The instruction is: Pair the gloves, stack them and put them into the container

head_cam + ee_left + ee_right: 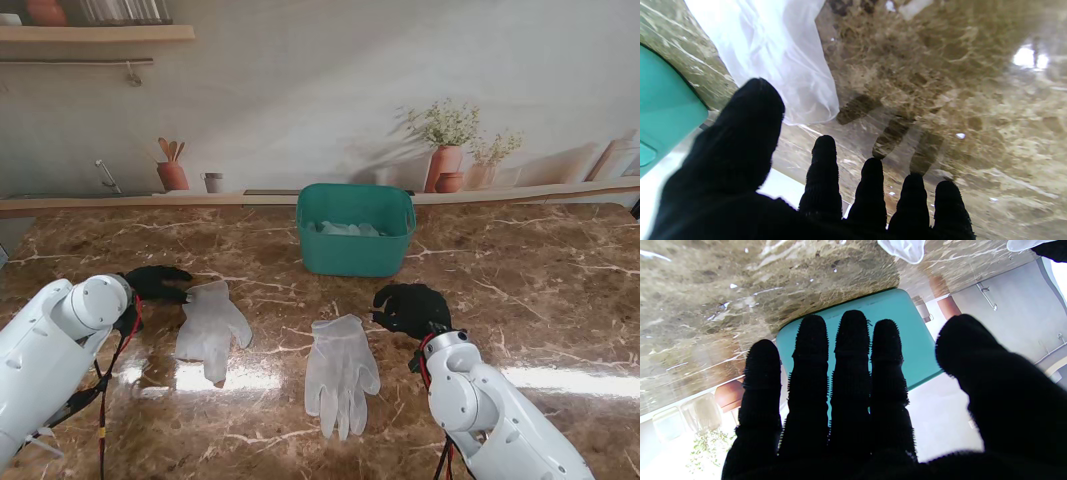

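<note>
Kitchen-style backdrop behind a brown marble table.

The table top (560, 290) is glossy brown marble with pale veins, and bright patches of light shine on it nearest to me. Behind it runs a pale ledge (560, 190) along a grey-white wall (320, 90). Against that wall stand a terracotta vase of white flowers (444, 160), a smaller plant (495, 155), a pot of wooden utensils (172, 170) and a small cup (213, 182). A wooden shelf (95, 33) sits high at the left, with a rail beneath it.
</note>
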### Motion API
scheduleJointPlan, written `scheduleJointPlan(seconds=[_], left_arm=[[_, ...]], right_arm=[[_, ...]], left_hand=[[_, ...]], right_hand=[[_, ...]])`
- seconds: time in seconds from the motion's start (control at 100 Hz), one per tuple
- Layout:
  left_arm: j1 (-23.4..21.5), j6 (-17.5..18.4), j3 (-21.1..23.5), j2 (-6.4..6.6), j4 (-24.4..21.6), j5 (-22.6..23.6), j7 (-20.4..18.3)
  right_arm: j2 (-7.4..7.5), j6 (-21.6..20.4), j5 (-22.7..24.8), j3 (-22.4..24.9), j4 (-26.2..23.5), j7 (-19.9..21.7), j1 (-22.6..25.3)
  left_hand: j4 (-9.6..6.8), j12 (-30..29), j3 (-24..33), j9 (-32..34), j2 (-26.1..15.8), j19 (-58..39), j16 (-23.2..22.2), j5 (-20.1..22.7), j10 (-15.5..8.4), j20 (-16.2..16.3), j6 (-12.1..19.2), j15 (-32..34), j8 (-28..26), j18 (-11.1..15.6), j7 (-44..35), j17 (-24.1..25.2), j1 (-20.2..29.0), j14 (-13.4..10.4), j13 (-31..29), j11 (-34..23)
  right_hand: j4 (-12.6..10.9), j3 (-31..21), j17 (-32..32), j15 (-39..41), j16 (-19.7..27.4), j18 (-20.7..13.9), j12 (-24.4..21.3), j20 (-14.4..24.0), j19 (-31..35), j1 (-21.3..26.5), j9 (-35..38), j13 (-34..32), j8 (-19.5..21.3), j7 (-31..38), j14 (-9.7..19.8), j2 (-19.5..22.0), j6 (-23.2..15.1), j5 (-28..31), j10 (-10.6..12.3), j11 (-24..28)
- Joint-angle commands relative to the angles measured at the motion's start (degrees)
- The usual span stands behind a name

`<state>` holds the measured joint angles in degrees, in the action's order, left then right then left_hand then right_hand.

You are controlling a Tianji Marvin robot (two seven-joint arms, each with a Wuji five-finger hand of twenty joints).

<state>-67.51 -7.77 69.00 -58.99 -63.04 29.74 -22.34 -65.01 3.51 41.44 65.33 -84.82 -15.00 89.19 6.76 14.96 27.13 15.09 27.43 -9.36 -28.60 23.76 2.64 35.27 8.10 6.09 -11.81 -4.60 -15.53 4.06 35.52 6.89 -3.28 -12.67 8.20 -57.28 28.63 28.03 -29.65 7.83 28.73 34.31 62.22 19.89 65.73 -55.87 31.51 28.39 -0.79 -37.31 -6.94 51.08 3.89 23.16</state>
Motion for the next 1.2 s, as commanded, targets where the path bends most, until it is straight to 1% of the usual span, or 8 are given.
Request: scheduleJointPlan(seconds=[0.0, 0.22, 0.27, 0.35, 0.52, 0.71, 0.86, 1.19], left_arm=[[0.4, 1.5, -1.3, -0.77, 1.1, -0.2, 0.0], [0.6, 1.9, -3.6, -0.99, 1.3, -0.2, 0.8], [0.6, 1.8, -4.0, -1.08, 1.2, -0.1, 1.2], [0.0, 1.5, -4.0, -1.32, 0.5, -0.1, 2.4], [-3.9, 3.9, -1.1, -2.01, -4.7, -1.2, 5.7], [-8.4, 8.2, 2.2, -1.74, -13.3, -1.5, 5.2], [-11.6, 12.0, 4.3, -1.49, -19.9, -2.5, 4.5], [-17.5, 18.2, 7.2, -1.10, -31.9, -7.0, 2.6]], right_arm=[[-0.13, 0.4, -0.4, -0.2, 0.4, 0.7, 0.3], [-0.16, 0.3, -0.3, -0.1, 0.3, 0.5, 0.3], [-0.17, 0.3, -0.3, -0.1, 0.3, 0.5, 0.2], [-0.19, 0.2, -0.3, -0.1, 0.4, 0.3, 0.2], [-0.23, 0.1, -0.3, 0.0, -0.2, 0.0, 0.7], [-0.29, 0.0, -0.9, 0.5, -2.4, 0.4, 1.8], [-0.21, -0.2, -2.1, 1.3, -4.9, 1.9, 3.2], [-0.05, -2.2, -4.2, 2.4, -9.3, 4.0, 5.7]], left_hand=[[-0.68, 0.6, 2.9, -1.9, 2.6, 1.9, -1.0, 1.0, -1.5, -1.4, 2.6, 0.3, -2.0, 1.7, -3.0, -0.3, 0.3, -2.7, 0.9, 0.8], [0.21, 1.4, 11.8, -1.3, 3.1, 0.2, -2.0, 5.1, -1.6, -0.6, 3.4, 1.2, -20.6, 2.2, -23.6, 0.0, 2.4, -2.9, 0.2, -0.7], [3.29, 1.6, 6.8, -0.9, 3.6, 0.1, -2.2, 6.8, -1.6, 0.3, 5.2, 1.5, -27.9, 2.3, -28.8, 0.0, 8.3, -3.0, -0.1, -1.1], [2.12, 1.9, 2.1, 0.9, 1.2, -0.4, -2.6, 8.8, -2.6, 1.3, 8.2, 2.4, -33.1, 2.4, -35.5, 0.1, 14.8, -3.3, -1.2, -2.3], [2.37, 1.1, 5.2, 13.0, -0.8, -5.0, -0.9, 12.3, -7.0, 10.8, 8.5, 4.1, -33.2, 1.7, -36.8, 1.5, 16.1, -6.1, -10.9, -4.9], [2.54, 3.6, 6.3, 36.3, -1.6, -8.8, -3.9, 12.4, -4.3, 17.1, 8.6, 11.9, -34.4, 0.5, -35.2, 0.3, 15.4, -2.5, -26.4, -7.1], [2.81, 10.4, 8.0, 47.8, -1.3, -17.9, -7.0, 12.0, -4.7, 16.6, 8.5, 16.3, -36.2, -0.8, -34.6, 0.2, 14.7, -0.4, -33.3, -3.8], [2.79, 11.6, 8.3, 52.3, -1.0, -21.5, -8.1, 11.9, -5.8, 12.3, 9.0, 17.8, -36.4, -1.2, -34.6, -0.7, 14.5, -0.4, -36.0, -3.0]], right_hand=[[-1.2, 0.3, 0.1, 1.0, -0.9, -0.2, 0.4, -0.1, 0.7, -1.7, 0.8, -1.3, 0.4, 0.9, 1.0, 0.3, -0.6, 1.5, 0.4, 0.9], [-0.3, 0.2, 0.1, 1.1, -1.0, -0.2, 0.5, -0.2, 0.7, -1.5, 1.1, -1.5, -0.4, 1.3, 1.0, 0.3, -0.8, 1.6, 0.4, 1.0], [-0.1, 0.1, 0.1, 1.1, -1.0, -0.2, 0.5, -0.2, 0.7, -1.4, 1.1, -1.5, -0.6, 1.4, 1.0, 0.3, -0.9, 1.6, 0.5, 1.0], [0.1, 0.1, 0.1, 1.2, -1.0, -0.3, 0.5, -0.2, 0.7, -1.4, 1.1, -1.5, -1.0, 1.7, 1.0, 0.4, -0.8, 1.6, 0.5, 1.0], [0.5, 0.0, 0.1, 1.3, -1.0, -0.2, 0.6, -0.2, 0.7, -1.4, 1.2, -1.5, -1.6, 2.2, 0.9, 0.6, -0.8, 1.6, 0.4, 1.0], [0.5, 0.1, 0.0, 1.2, -1.0, -0.2, 0.5, -0.2, 0.7, -1.5, 1.0, -1.3, -2.2, 2.6, 0.8, 0.7, -0.8, 1.5, 0.3, 0.9], [-0.8, 0.3, -0.9, 0.2, -0.6, -0.5, 0.2, -0.4, 0.0, -2.1, -0.5, -0.1, -2.2, 2.2, 0.8, 1.1, -0.7, 0.9, 0.3, 0.0], [-1.3, 5.2, -6.3, -5.0, 0.9, -1.3, -1.6, -0.4, -4.8, -3.1, -10.9, 7.7, -1.9, -3.7, 0.5, -1.0, 0.8, -6.6, -0.2, -4.9]])
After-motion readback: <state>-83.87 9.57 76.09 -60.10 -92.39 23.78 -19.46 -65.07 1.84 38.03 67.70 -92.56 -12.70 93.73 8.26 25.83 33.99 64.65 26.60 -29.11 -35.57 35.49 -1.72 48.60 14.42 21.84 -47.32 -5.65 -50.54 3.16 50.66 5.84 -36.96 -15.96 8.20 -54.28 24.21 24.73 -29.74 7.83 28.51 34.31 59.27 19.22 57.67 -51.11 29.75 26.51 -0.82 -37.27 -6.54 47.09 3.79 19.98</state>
